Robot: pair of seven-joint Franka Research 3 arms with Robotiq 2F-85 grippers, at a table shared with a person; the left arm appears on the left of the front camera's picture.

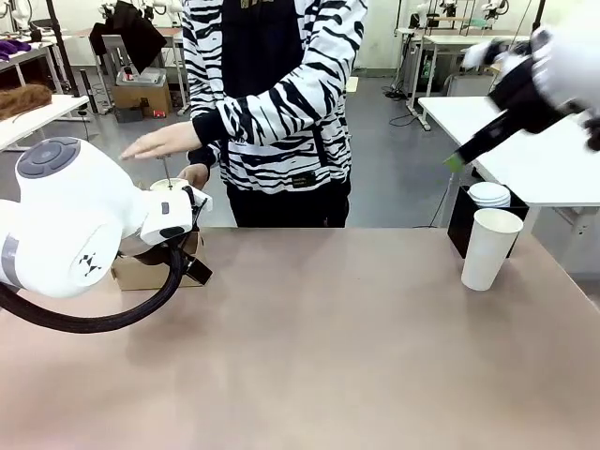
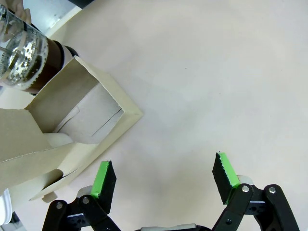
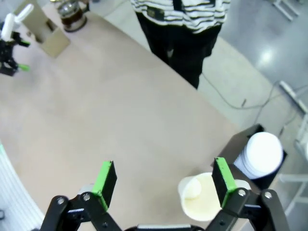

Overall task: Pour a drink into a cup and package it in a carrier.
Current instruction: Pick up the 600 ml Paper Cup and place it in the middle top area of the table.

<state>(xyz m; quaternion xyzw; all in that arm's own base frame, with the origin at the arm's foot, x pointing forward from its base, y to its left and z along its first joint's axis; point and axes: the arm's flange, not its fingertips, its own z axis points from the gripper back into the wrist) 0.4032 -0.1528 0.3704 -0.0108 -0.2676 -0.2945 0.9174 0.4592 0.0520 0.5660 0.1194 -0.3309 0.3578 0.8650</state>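
L gripper (image 2: 163, 163) is hanging empty, fingers spread, just beside carrier (image 2: 86, 110) at far left; drink (image 2: 24, 57) sitting just beyond it. R gripper (image 3: 162, 166) spread too, hovering above open cup (image 1: 490, 248) at right.

Workshop interior. A pale brown table (image 1: 356, 356) spans the foreground, its matt top evenly lit. Beyond it lies a smooth grey floor (image 1: 394, 169), which carries bright patches of reflected light in the right wrist view. A white table (image 1: 534, 150) stands at right, with further white benches (image 1: 450, 39) near the pale far wall (image 1: 380, 33). Another white table (image 1: 37, 114) stands at left, and a brown storage box (image 1: 142, 94) sits on the floor beyond it. Cables (image 1: 412, 117) trail across the floor.
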